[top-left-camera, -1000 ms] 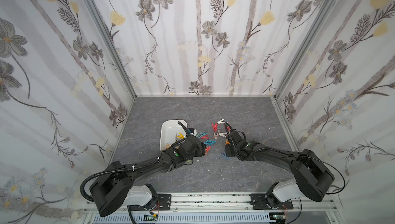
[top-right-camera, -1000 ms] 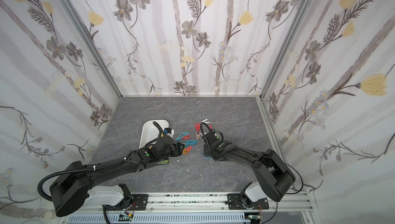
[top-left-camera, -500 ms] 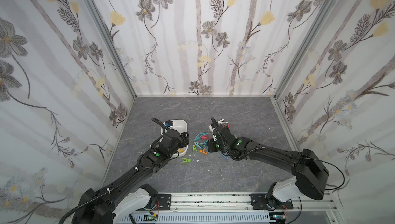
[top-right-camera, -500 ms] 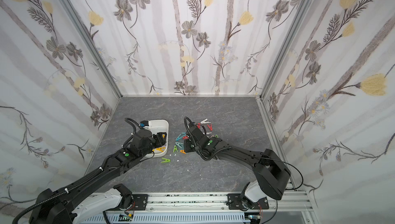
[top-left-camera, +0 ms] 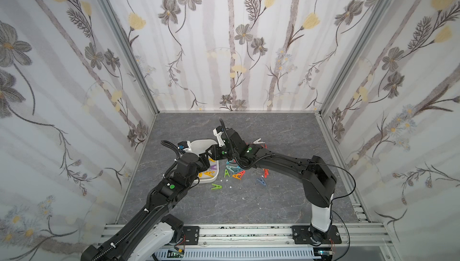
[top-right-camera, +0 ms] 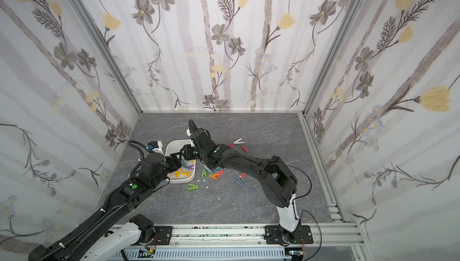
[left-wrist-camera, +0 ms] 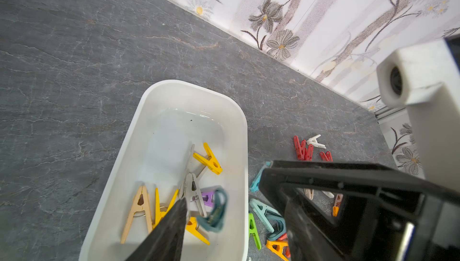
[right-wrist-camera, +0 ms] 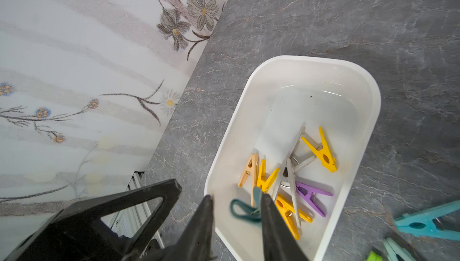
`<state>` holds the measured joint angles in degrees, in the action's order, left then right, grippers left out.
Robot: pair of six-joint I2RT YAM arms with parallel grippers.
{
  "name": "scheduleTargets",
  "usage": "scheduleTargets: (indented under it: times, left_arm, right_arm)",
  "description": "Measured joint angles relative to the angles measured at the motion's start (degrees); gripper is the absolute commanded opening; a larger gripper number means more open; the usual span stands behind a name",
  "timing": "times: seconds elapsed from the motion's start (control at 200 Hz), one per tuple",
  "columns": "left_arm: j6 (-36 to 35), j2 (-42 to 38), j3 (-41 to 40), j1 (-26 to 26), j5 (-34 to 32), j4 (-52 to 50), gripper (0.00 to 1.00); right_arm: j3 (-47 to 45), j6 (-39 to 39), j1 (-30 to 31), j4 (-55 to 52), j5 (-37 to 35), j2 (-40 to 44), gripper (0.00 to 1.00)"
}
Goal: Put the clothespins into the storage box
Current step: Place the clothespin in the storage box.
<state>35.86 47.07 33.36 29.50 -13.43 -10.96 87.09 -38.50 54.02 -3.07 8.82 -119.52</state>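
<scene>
Right gripper (right-wrist-camera: 236, 197) swings from pile (top-left-camera: 235, 171) to above storage box (right-wrist-camera: 373, 113); jaws go from clamped to parted; dark teal clothespin (right-wrist-camera: 242, 211) drops free, blurred. Left gripper (top-left-camera: 206, 162) leaves pile, hangs over box's near end.

- Grey stone-patterned tabletop (top-left-camera: 273, 197) — pale veins run across its whole surface.
- White plastic rectangular tub with rounded corners (top-left-camera: 199, 144) stands on it, left of centre.
- Small A-shaped plastic clothespins (top-right-camera: 204, 173) lie just beside the tub's right wall: a green peg (top-left-camera: 216, 186), an orange peg (top-left-camera: 238, 175), teal pegs (top-left-camera: 232, 169).
- Farther right lie a blue-grey peg (top-left-camera: 261, 181) and a red peg (top-left-camera: 266, 172).
- Toward the back lies a white peg (top-left-camera: 258, 141) — red pegs (top-right-camera: 244, 147) lie next to it.
- Tiny white flecks (top-left-camera: 230, 187) lie near the green peg.
</scene>
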Motion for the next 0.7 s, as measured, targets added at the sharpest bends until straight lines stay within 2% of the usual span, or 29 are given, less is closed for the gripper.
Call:
scheduleTargets:
  times: [0.14, 0.335, 0.505, 0.635, 0.699]
  left_arm:
    - [0.2, 0.5, -0.7, 1.6, 0.3, 0.2, 0.62]
    - [-1.4, 3.8, -1.0, 10.3, 1.3, 4.3, 0.63]
    - [-3.0, 14.2, 0.0, 17.9, 2.4, 10.3, 0.63]
    - [-3.8, 24.2, 2.8, 21.9, 3.8, 14.1, 0.63]
    - [-4.0, 29.1, 4.7, 23.5, 4.7, 15.9, 0.63]
  right_arm:
    - [-4.8, 1.8, -1.9, -1.5, -1.7, 4.7, 0.40]
    - [-22.1, 3.5, -8.9, -1.5, -5.2, 17.4, 0.40]
    - [-33.2, 4.1, -13.4, -3.1, -11.1, 24.3, 0.39]
    - [-37.5, 4.5, -16.3, -4.7, -15.1, 26.2, 0.31]
    - [-38.6, 4.5, -16.8, -5.3, -17.0, 26.6, 0.30]
